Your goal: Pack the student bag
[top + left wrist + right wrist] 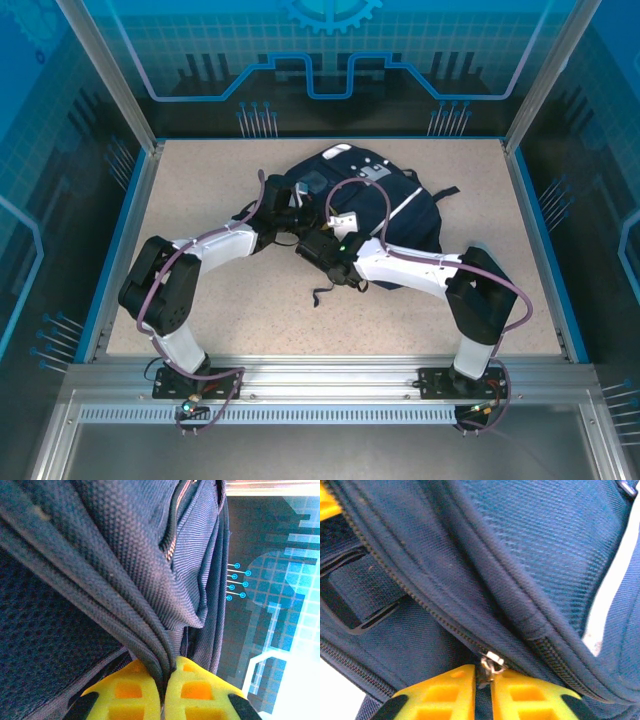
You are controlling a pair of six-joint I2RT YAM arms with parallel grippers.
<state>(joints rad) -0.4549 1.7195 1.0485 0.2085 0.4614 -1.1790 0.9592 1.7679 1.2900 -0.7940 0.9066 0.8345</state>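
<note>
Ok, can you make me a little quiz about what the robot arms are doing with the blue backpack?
1. True or false: the student bag lies on the table.
2. What does the left claw pinch? A) a fold of bag fabric B) a pencil C) a water bottle
3. Fill in: the right claw is pinching the small metal ____ of the bag's zip.

Key: 1 true; 2 A; 3 zipper pull.
</note>
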